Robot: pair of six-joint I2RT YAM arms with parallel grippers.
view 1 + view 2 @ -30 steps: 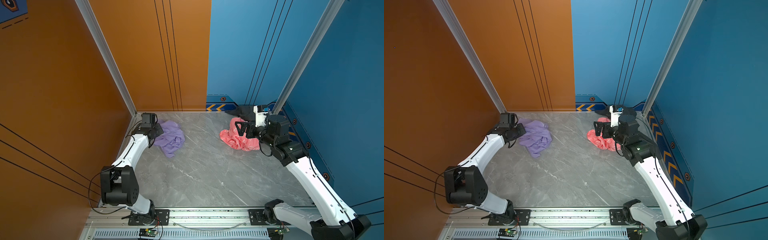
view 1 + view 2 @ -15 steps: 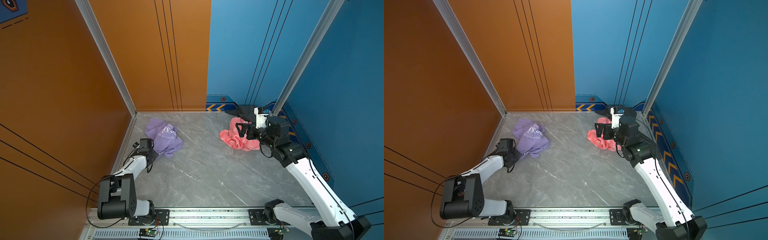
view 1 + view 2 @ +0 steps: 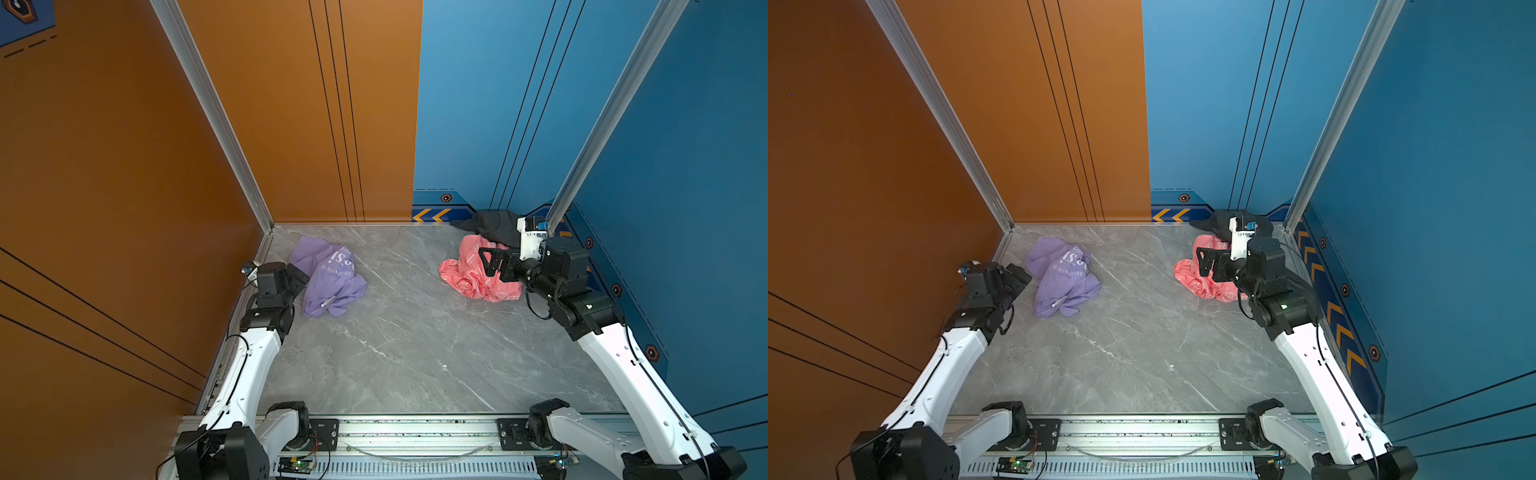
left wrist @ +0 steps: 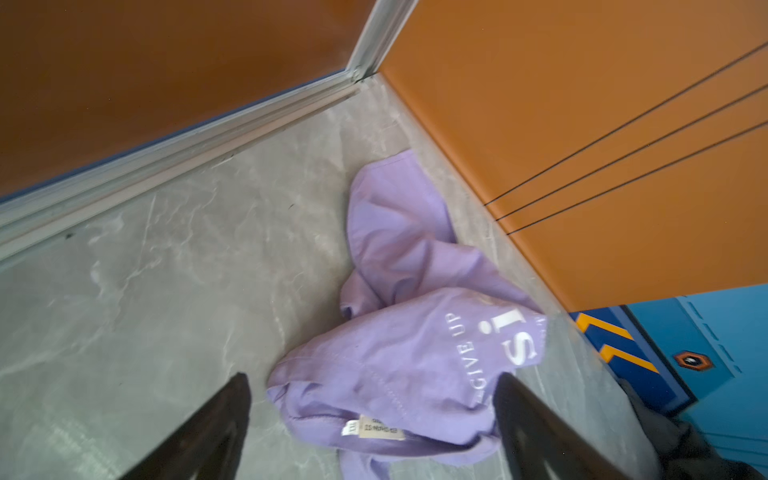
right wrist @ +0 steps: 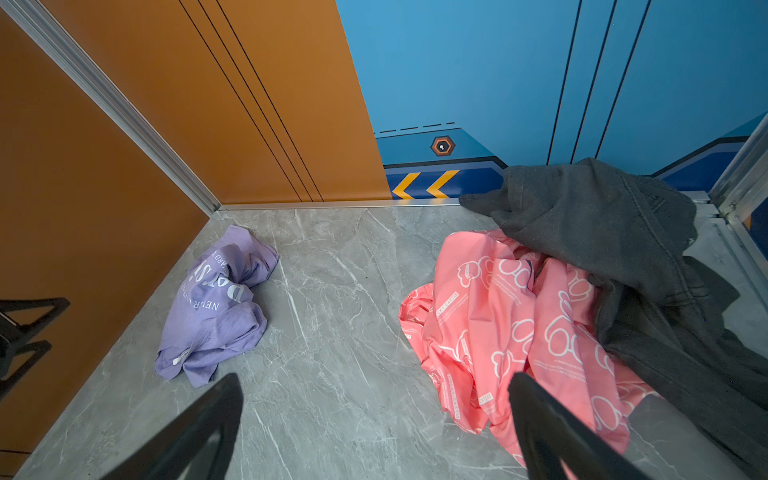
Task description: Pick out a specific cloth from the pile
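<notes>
Left wrist view shows the lavender cloth crumpled on the counter, well apart from the pile; left gripper spread wide, clamping nothing; right gripper likewise apart at the pile; separation looks done, only retreat remains.

A grey marble surface is seen, closed in by orange walls and a blue wall. A purple cloth with white letters is crumpled near the corner where the orange walls meet. It is well apart from the pile, which is found in the corner by the blue wall. There, a pink cloth with white shapes is partly covered by a dark grey cloth. The right gripper is spread wide, and nothing is held between its black fingers.
</notes>
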